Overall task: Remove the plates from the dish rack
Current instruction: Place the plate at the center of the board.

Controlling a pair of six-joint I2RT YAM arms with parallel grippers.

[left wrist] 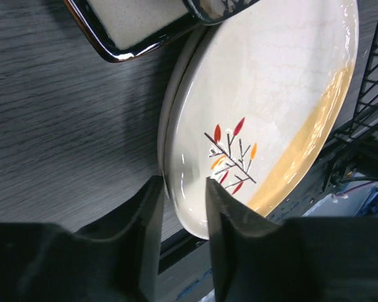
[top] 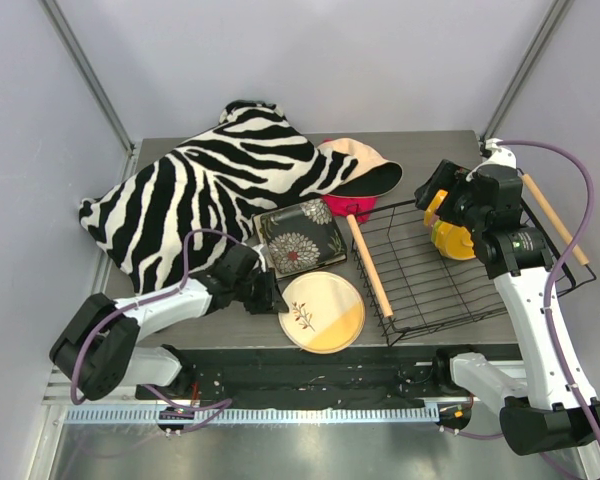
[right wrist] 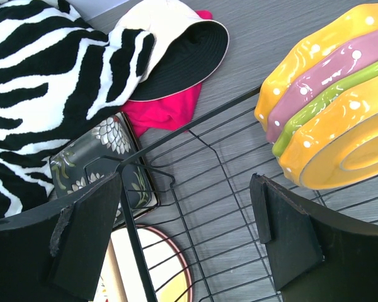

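Currently left tool (left wrist: 181, 186) narrow, astride rim of round plate (left wrist: 264, 94) at tabletop (left wrist: 63, 126) near edge; grip unclear. Right tool (right wrist: 186, 182) wide, empty, over dish rack (top: 368, 265).

I am seeing the round cream-and-yellow plate (top: 323, 312) lying flat at the near edge of the desk (top: 420, 150), its far rim touching the dark square flower plate (top: 298, 240). The orange dotted plate (top: 452, 242) is standing on edge inside the black wire dish rack (top: 430, 285), with pink and green edges showing.
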